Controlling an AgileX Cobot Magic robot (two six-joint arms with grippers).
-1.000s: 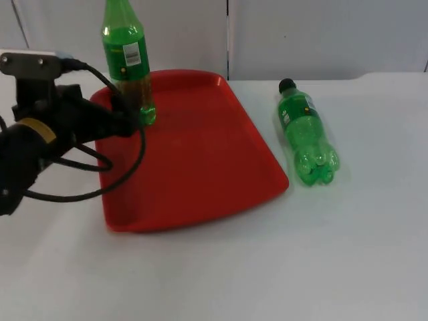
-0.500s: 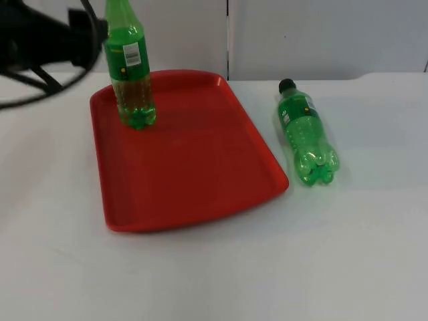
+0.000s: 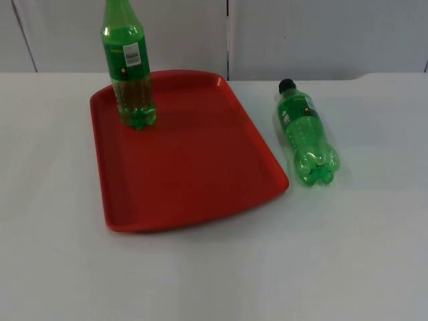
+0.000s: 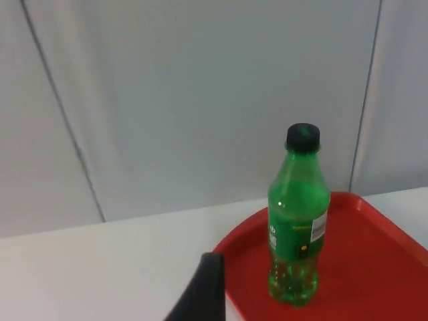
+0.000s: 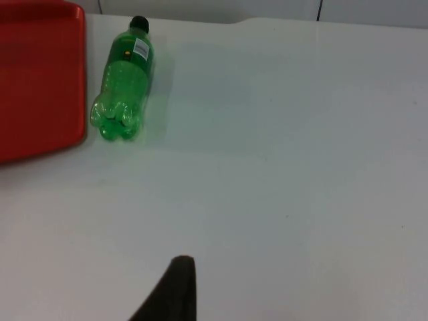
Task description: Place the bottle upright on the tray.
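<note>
Bottle [image 3: 129, 60], green plastic, upright on red tray [image 3: 194, 167]

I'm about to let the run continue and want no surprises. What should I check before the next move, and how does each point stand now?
1. Standing bottle upright on the red tray: ok.
2. Nothing gripping the standing bottle: ok.
3. Second bottle on the tray: not ok, it lies on the white table beside the tray.
4. Bare tray floor for another bottle: ok.
5. Lying bottle's cap on: ok.
6. Left gripper and right gripper open: cannot tell.
</note>
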